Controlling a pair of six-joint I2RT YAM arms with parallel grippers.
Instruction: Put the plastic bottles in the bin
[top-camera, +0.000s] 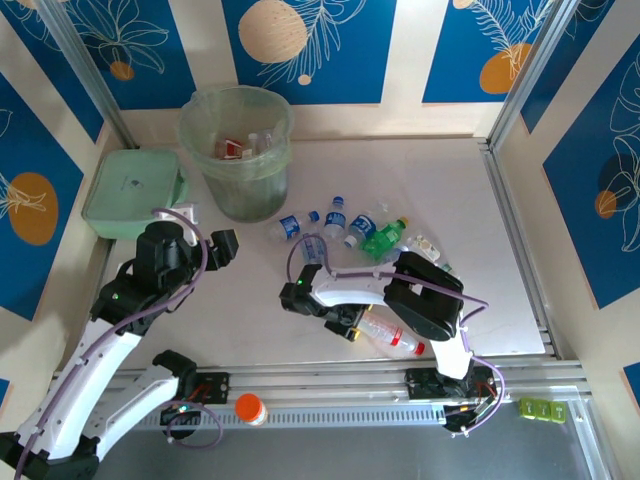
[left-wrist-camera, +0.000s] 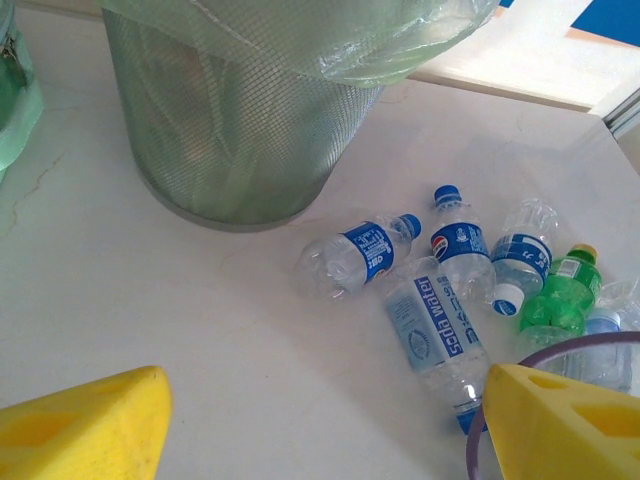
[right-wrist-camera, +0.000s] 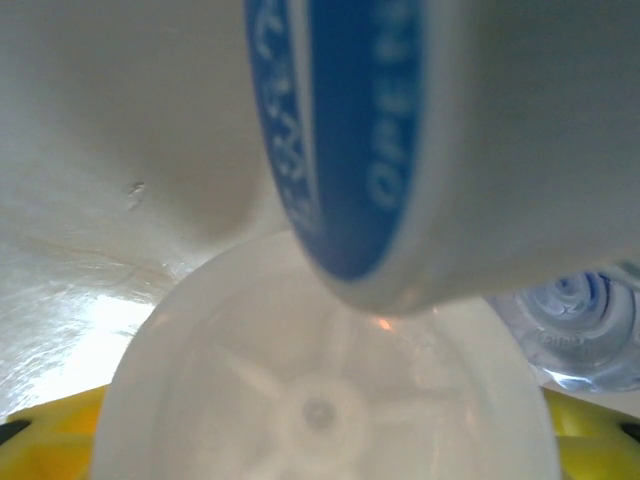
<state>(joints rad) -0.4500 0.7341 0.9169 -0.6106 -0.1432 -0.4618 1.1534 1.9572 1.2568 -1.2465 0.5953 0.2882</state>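
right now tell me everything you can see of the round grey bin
The round grey metal bin stands upright, open-topped, at the far left of the white table, its wall finely meshed, a thin liner bag folded over the rim. A few bottles lie inside, one red-labelled. A flat green lidded box sits close on its left.

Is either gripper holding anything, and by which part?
Left gripper holds nothing. The right gripper straddles a clear bottle at its base; grip cannot be told.
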